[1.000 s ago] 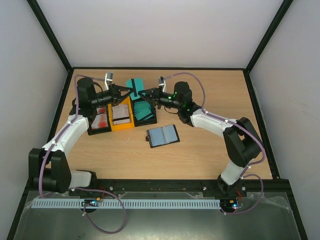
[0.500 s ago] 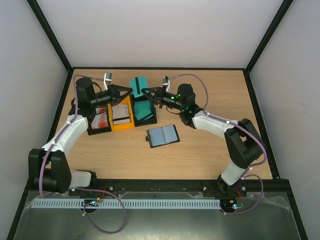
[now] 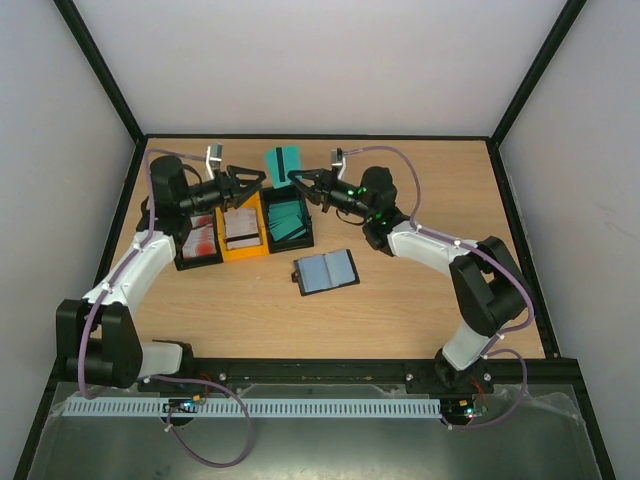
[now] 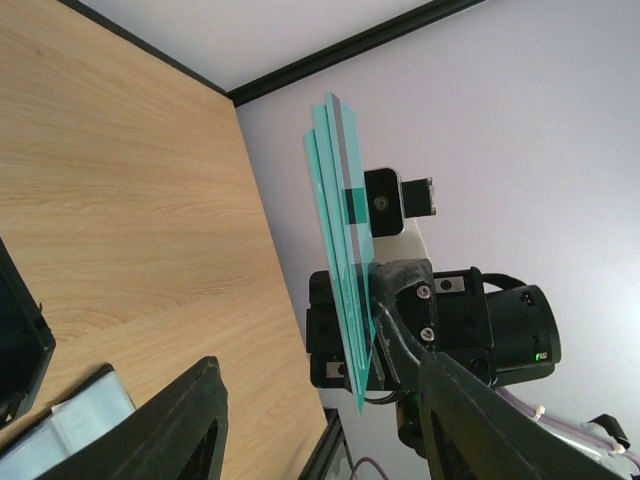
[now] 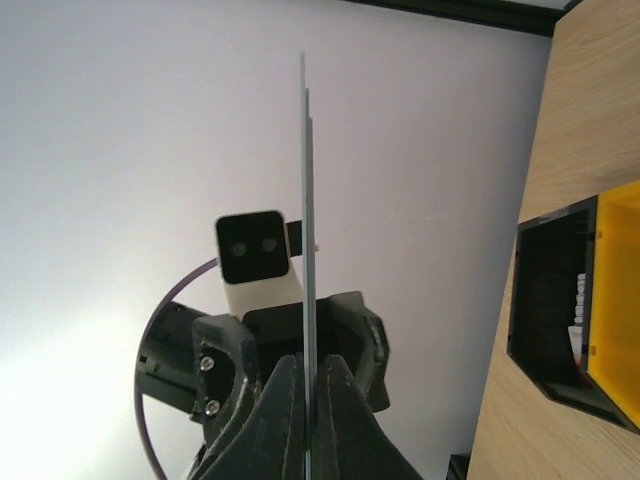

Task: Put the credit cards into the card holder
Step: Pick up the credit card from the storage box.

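A thin stack of teal credit cards (image 3: 282, 160) stands on edge in the air above the bins, with my right gripper (image 3: 297, 181) shut on its lower edge. The left wrist view shows the cards (image 4: 341, 230) fanned slightly in the right gripper's jaws. Edge-on in the right wrist view, the cards (image 5: 306, 180) are pinched between my right gripper (image 5: 306, 385) fingers. My left gripper (image 3: 250, 180) is open just left of the cards, apart from them, and its fingers (image 4: 195, 415) hold nothing. The black card holder (image 3: 326, 271) lies open on the table.
Three bins stand side by side below the grippers: a black bin (image 3: 184, 262) of red-and-white cards, a yellow bin (image 3: 245, 254) of white cards, and a black bin (image 3: 309, 229) of teal cards. Black frame rails border the table.
My left gripper has opened and let go of the teal cards. The right gripper keeps the cards and has shifted slightly right.
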Robot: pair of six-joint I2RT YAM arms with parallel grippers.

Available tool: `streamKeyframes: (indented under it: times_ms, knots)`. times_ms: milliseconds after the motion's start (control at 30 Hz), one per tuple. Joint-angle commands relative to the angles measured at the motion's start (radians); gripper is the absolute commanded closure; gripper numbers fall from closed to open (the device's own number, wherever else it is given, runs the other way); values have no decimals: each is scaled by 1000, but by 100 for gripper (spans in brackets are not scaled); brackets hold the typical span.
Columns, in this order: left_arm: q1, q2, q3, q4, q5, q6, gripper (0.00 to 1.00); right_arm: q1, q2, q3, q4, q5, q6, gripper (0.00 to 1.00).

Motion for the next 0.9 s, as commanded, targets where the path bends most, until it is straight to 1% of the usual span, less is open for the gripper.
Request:
streamKeyframes:
  times_ms: [0, 67, 133, 167, 233, 300, 333, 400, 567, 633, 700, 767, 800, 867]
  knots:
    - [-15, 4, -11, 65, 22, -24, 45, 3, -7, 12, 92, -75, 19, 98]
    - [-19, 11, -8, 91, 22, -41, 45, 5, 10, 21, 100, -107, 35, 98]
    - [-19, 16, -8, 110, 16, -55, 48, 8, 16, 13, 126, -118, 51, 98]
    - [-19, 19, -6, 115, 13, -60, 52, 9, 18, 12, 132, -120, 55, 98]
    - [-19, 25, -8, 129, 9, -70, 64, 9, 19, 9, 134, -126, 57, 98]
    - [-21, 30, -11, 142, 11, -79, 73, 9, 18, 7, 135, -127, 57, 98]
    - [-23, 32, -12, 147, 12, -83, 75, 10, 20, 7, 137, -132, 58, 98]
    - [-24, 34, -12, 153, 14, -87, 74, 10, 23, 11, 137, -141, 60, 98]
    - [-31, 41, -13, 164, 19, -93, 66, 15, 31, 11, 137, -153, 61, 98]
    - [-33, 43, -14, 171, 19, -96, 66, 17, 31, 9, 137, -155, 59, 98]
    - [-33, 45, -14, 173, 20, -96, 80, 17, 31, 9, 136, -157, 59, 98]
    - [-33, 45, -16, 169, 18, -96, 93, 17, 29, 5, 134, -150, 61, 98]
    - [-33, 44, -18, 170, 15, -96, 96, 17, 28, 3, 134, -148, 61, 98]
    - [-33, 39, -24, 170, 12, -96, 97, 17, 24, -3, 140, -137, 64, 98]
